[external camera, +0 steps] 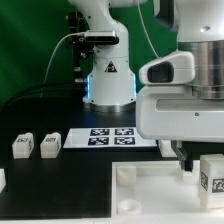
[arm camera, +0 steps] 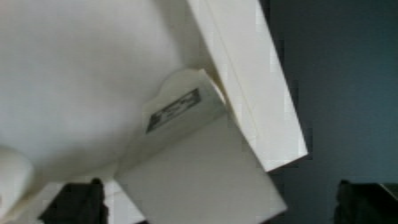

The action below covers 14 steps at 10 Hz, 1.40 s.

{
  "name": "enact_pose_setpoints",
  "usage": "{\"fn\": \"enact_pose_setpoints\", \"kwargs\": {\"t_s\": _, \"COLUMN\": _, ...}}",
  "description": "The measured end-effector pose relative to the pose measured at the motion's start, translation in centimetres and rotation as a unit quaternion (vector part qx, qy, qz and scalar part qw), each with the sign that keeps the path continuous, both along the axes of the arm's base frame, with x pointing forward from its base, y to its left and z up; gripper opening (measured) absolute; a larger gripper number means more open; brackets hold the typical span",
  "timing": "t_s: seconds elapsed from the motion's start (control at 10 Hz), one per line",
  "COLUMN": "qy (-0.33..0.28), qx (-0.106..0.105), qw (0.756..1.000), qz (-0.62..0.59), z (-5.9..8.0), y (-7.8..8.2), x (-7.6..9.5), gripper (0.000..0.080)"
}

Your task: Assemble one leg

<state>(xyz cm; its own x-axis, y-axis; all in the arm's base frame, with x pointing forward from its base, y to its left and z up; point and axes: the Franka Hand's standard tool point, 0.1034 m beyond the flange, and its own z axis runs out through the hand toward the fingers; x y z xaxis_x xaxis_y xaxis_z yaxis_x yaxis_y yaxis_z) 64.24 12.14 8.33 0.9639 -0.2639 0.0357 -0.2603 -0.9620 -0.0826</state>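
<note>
One leg [arm camera: 192,165], a white block with a square tag [arm camera: 173,108], stands upright against the raised rim [arm camera: 249,70] of the white square top. My gripper [arm camera: 217,203] is open. Its dark fingertips [arm camera: 75,200] stand on either side of this leg, with a gap on each side. In the exterior view the same leg [external camera: 213,178] stands at the right end of the top [external camera: 140,195], just below and beside my gripper [external camera: 190,158]. Two more legs [external camera: 22,146] [external camera: 50,144] lie on the table at the exterior view's left.
The marker board [external camera: 110,136] lies in front of the robot base [external camera: 108,85]. Part of another white piece [external camera: 2,178] shows at the left edge of the exterior view. The table is black.
</note>
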Motion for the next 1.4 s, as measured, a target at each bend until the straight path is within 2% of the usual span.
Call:
{"fn": "enact_pose_setpoints", "kwargs": {"t_s": 0.1, "qy": -0.011, "qx": -0.006, "qw": 0.999, "qz": 0.050, "z": 0.0, "y": -0.1, "x": 0.2, "gripper": 0.0648}}
{"fn": "enact_pose_setpoints", "kwargs": {"t_s": 0.2, "qy": -0.010, "qx": -0.005, "qw": 0.999, "qz": 0.038, "z": 0.0, "y": -0.1, "x": 0.2, "gripper": 0.0648}}
{"fn": "enact_pose_setpoints", "kwargs": {"t_s": 0.4, "qy": -0.009, "qx": -0.003, "qw": 1.000, "qz": 0.019, "z": 0.0, "y": -0.1, "x": 0.2, "gripper": 0.0391}}
{"fn": "enact_pose_setpoints", "kwargs": {"t_s": 0.5, "qy": -0.006, "qx": 0.000, "qw": 0.999, "qz": -0.039, "z": 0.0, "y": -0.3, "x": 0.2, "gripper": 0.0391}}
{"fn": "enact_pose_setpoints", "kwargs": {"t_s": 0.6, "qy": -0.002, "qx": 0.003, "qw": 0.995, "qz": -0.098, "z": 0.0, "y": -0.5, "x": 0.2, "gripper": 0.0302}}
{"fn": "enact_pose_setpoints", "kwargs": {"t_s": 0.8, "qy": 0.006, "qx": 0.010, "qw": 0.981, "qz": -0.195, "z": -0.1, "y": -0.8, "x": 0.2, "gripper": 0.0302}}
{"fn": "enact_pose_setpoints", "kwargs": {"t_s": 0.9, "qy": 0.012, "qx": 0.021, "qw": 0.963, "qz": -0.267, "z": -0.1, "y": -1.3, "x": 0.3, "gripper": 0.0302}}
{"fn": "enact_pose_setpoints", "kwargs": {"t_s": 1.0, "qy": 0.024, "qx": 0.035, "qw": 0.933, "qz": -0.356, "z": -0.2, "y": -1.8, "x": 0.2, "gripper": 0.0302}}
{"fn": "enact_pose_setpoints", "kwargs": {"t_s": 1.2, "qy": 0.054, "qx": 0.053, "qw": 0.857, "qz": -0.509, "z": -0.4, "y": -2.0, "x": -0.2, "gripper": 0.0302}}
{"fn": "enact_pose_setpoints", "kwargs": {"t_s": 1.4, "qy": 0.062, "qx": 0.077, "qw": 0.738, "qz": -0.668, "z": -0.3, "y": -1.5, "x": -0.8, "gripper": 0.0302}}
